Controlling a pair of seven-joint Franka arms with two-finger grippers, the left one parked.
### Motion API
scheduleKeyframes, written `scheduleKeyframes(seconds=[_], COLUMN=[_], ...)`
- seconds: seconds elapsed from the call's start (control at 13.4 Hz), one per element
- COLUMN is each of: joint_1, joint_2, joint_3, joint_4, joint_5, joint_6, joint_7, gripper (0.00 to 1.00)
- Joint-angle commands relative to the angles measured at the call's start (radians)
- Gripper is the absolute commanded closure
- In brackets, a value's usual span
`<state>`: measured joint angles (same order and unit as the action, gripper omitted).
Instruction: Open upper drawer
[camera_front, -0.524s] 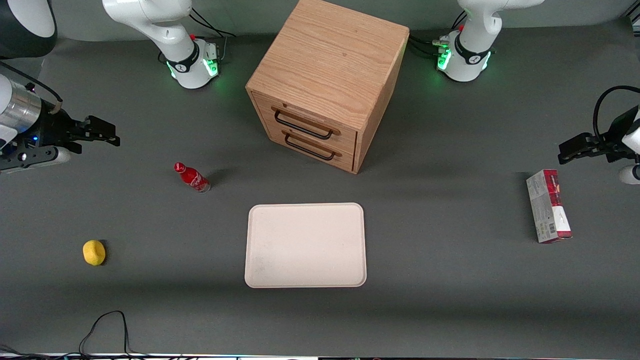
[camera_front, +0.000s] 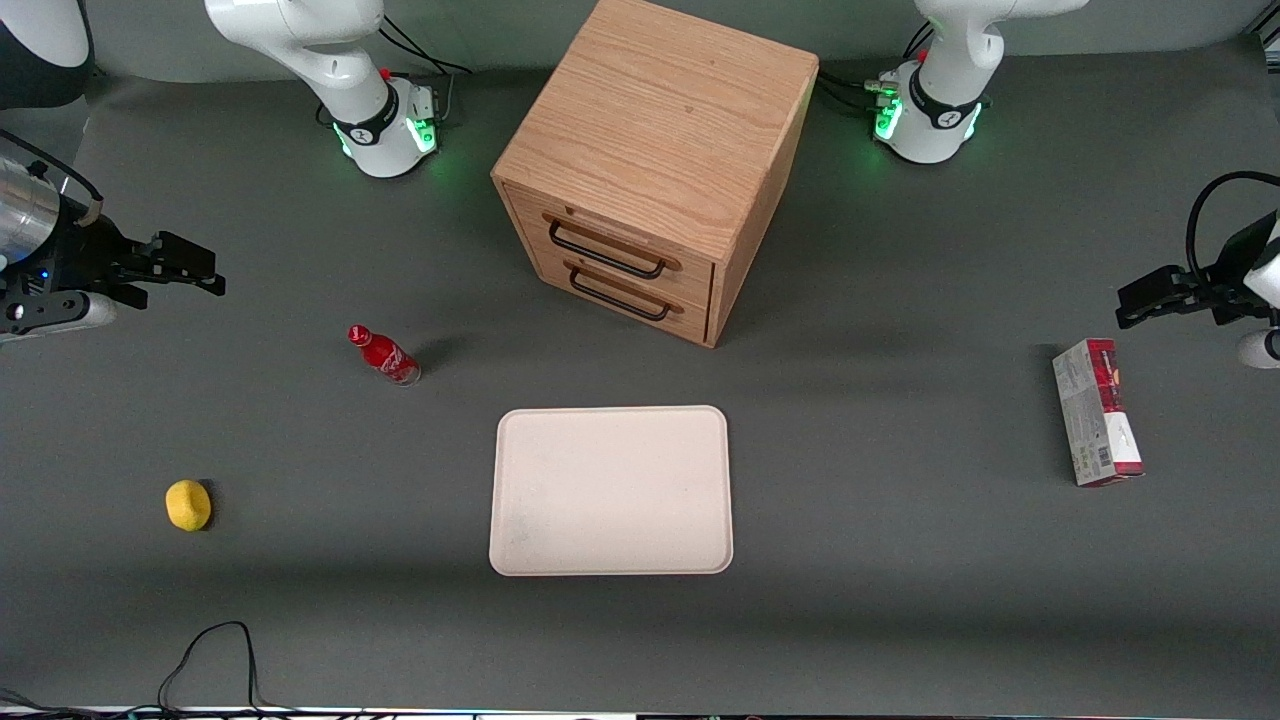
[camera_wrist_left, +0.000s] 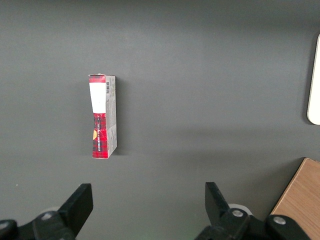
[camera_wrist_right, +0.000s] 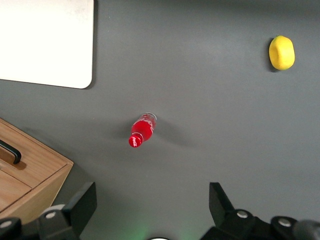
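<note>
Wood is what the box cabinet (camera_front: 655, 170) is made of, and it stands in the middle of the dark table (camera_front: 900, 560), farther from the front camera than the pale tray (camera_front: 611, 490). It has two drawers, one over the other. The upper drawer (camera_front: 610, 243) is the top one, and it looks shut, flat with the wood around it. Its thin black handle (camera_front: 606, 250) is a long bar that lies sideways across the drawer front and tips a little, because the cabinet is turned at a slant.

The gripper (camera_front: 185, 268) hangs in the air at the working arm's end of the table, well apart from the cabinet. It is up above the table and touches nothing. A small red bottle (camera_front: 383, 354) stands on the table between the gripper and the cabinet, nearer to the front camera than both. A yellow lemon (camera_front: 188, 504) lies nearer the front camera too.

In the right wrist view the gripper (camera_wrist_right: 152, 210) has its two fingers (camera_wrist_right: 82, 205) spread wide, with only bare table between them. It holds nothing.

I think the gripper must travel a long way toward the cabinet, come in front of the drawer, and line its fingers up across the bar before it can pull
</note>
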<state>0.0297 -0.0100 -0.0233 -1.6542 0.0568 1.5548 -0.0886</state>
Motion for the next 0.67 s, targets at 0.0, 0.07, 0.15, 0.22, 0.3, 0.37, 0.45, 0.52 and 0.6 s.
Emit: scheduleKeyframes(seconds=[0.0,0.07,0.15,0.22,0.3,0.37,0.45,0.52,0.6], joint_1=[0.018,0.042,0.053,0.055,0.059,0.084,0.100,0.116,0.163], joint_2=[0.025,0.030,0.036,0.039,0.056,0.068,0.077,0.097,0.131], joint_3=[0.008,0.008,0.008,0.008,0.008,0.009,0.008,0.011,0.019], joint_4=[0.036,0.040,0.043,0.039,0.042,0.053,0.056,0.068,0.091], joint_5=[0.018,0.011,0.006,0.006,0.006,0.005,0.012,0.018,0.017], joint_6=[-0.012,-0.010,-0.012,-0.012,-0.010,-0.010,-0.007,-0.006,-0.004], joint_7=[0.091,0.092,0.083,0.081,0.089,0.083,0.076,0.078,0.078], gripper=[0.00,0.00,0.00,0.00,0.00,0.00,0.00,0.00,0.00])
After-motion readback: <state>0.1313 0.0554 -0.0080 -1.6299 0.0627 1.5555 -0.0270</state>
